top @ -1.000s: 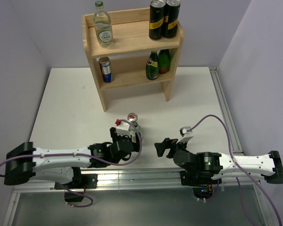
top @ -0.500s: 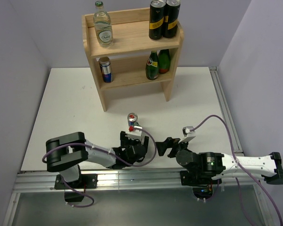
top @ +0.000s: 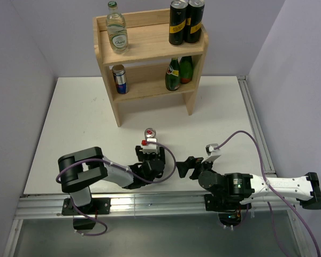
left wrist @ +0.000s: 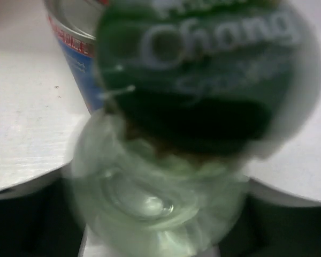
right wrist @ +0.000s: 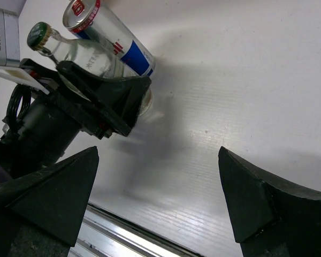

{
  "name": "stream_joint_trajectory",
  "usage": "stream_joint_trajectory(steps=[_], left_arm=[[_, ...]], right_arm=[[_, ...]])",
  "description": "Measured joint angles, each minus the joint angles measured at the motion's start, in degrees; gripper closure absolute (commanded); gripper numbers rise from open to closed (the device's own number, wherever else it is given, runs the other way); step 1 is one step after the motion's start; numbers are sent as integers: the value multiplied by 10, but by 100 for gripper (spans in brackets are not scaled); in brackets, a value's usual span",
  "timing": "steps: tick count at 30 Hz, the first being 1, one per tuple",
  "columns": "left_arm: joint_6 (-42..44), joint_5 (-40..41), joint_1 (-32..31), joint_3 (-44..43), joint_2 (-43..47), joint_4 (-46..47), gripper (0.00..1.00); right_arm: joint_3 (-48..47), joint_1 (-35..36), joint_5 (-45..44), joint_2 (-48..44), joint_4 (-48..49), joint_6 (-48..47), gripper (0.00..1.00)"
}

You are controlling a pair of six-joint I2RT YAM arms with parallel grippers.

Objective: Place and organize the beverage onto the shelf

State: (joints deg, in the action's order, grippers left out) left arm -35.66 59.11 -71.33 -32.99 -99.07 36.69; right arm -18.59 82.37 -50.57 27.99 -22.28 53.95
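Beside a blue-silver can (top: 150,133) on the table stands a clear bottle with a green cap (top: 150,144). My left gripper (top: 152,157) is closing on the bottle's lower body. In the left wrist view the blurred bottle (left wrist: 155,198) fills the space between the jaws, with the can (left wrist: 77,43) behind it. The right wrist view shows the can (right wrist: 109,40), the bottle (right wrist: 80,53) and the left fingers (right wrist: 107,99) closing around it. My right gripper (top: 184,167) (right wrist: 158,155) stands open and empty just right of them. The wooden shelf (top: 147,47) is at the back.
On the shelf's top board stand a clear bottle (top: 116,29) and two tall black cans (top: 185,21). The lower board holds a blue-silver can (top: 119,78) and two dark-green bottles (top: 179,73). Grey walls flank the table, and a metal rail (top: 150,203) runs along its near edge.
The left arm has folded in behind the clear bottle, and its jaws have begun closing from wide open around it. The right gripper has not moved and stays open.
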Motion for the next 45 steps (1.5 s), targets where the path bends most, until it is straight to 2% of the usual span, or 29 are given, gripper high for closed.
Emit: stream_joint_trajectory(steps=[1, 2, 4, 5, 6, 10, 13, 17, 19, 24, 32, 38, 42, 45], left_arm=[[3, -1, 1, 0, -5, 11, 46], [10, 5, 2, 0, -8, 18, 67], [12, 10, 9, 0, -13, 28, 81], [11, 11, 11, 0, -14, 31, 93], [11, 12, 14, 0, -14, 31, 100], [-5, 14, 16, -5, -6, -3, 100], [-40, 17, 9, -31, 25, -134, 100], [-80, 0, -8, -102, 83, -359, 100], [-80, -13, -11, -149, 115, -437, 100], [-35, -37, -2, -293, 171, -562, 100], [127, -73, 75, -555, 167, -622, 100], [236, -103, 161, -773, 101, -637, 100], [290, -110, 188, -894, 45, -654, 100], [317, -123, 196, -948, 12, -655, 100]], right_arm=[[0, 0, 0, 0, 0, 0, 0], [0, 0, 0, 0, 0, 0, 0], [0, 0, 0, 0, 0, 0, 0], [0, 0, 0, 0, 0, 0, 0], [0, 0, 0, 0, 0, 0, 0], [0, 0, 0, 7, 0, 0, 0], [0, 0, 0, 11, 0, 0, 0], [0, 0, 0, 7, 0, 0, 0], [0, 0, 0, 2, 0, 0, 0], [0, 0, 0, -2, 0, 0, 0], [0, 0, -3, -1, 2, -4, 0], [0, 0, -6, -3, 2, -4, 0], [2, 0, -7, -13, 2, -4, 0], [3, 0, -8, -13, 2, -4, 0]])
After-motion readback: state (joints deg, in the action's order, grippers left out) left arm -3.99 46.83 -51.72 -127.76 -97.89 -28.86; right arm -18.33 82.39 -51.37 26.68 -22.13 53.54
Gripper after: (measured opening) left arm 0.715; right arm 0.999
